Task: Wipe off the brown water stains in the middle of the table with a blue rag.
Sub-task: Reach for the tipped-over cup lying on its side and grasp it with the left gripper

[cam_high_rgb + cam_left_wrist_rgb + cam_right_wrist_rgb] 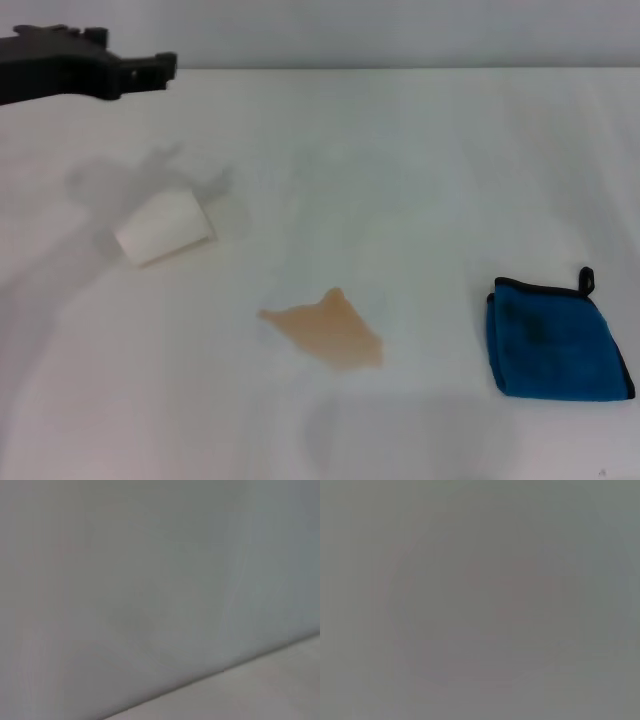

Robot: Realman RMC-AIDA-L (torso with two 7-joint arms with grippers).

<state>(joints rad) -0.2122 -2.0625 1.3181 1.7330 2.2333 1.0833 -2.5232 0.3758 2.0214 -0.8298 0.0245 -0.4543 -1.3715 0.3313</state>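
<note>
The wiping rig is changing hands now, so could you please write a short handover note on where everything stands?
Left end effector: raised at the table's far left, holding nothing.
Right end effector: not in view.
Blue rag: folded, lying at the right, untouched.
Brown water stains: mid-table, unwiped.
Whitish squarish object: lying at the left.
Done: nothing.
Left: pick up the rag and wipe the stains.

We see a bare test bench of the laboratory kind: a wide, plain white table (420, 150) meeting a blank grey wall (400, 30). No household furnishing shows; the wrist views give only featureless grey surface.
</note>
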